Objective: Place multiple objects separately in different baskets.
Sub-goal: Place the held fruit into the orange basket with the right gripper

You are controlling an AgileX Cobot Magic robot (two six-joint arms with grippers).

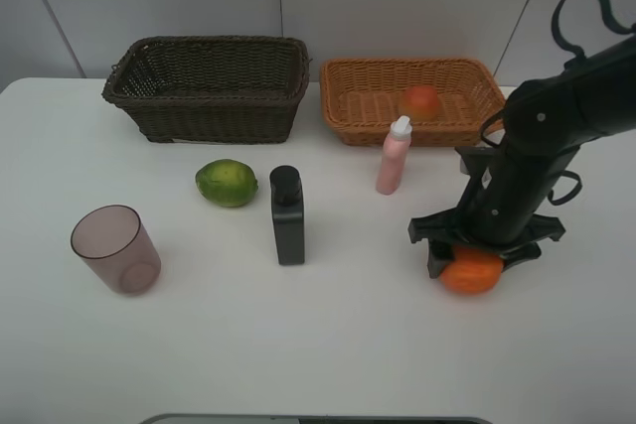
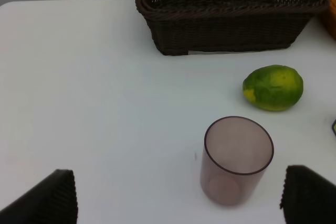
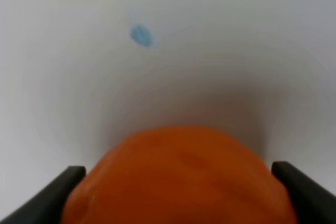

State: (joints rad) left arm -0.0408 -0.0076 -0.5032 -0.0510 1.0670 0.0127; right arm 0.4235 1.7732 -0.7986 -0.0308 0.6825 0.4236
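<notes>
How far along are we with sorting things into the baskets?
Done: the peach lies in the tan basket.
In hand: the right hand is closed around the orange, at table level.
Left: the green fruit, black bottle, pink bottle and cup are on the table. Nothing shows in the dark basket. The left hand is open well above the table.

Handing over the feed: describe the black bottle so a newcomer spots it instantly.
Find the dark basket at the back left. In front of its right end, just right of the green fruit, is the black bottle. It alone is black and slab-shaped; the nearby pink bottle is round.
</notes>
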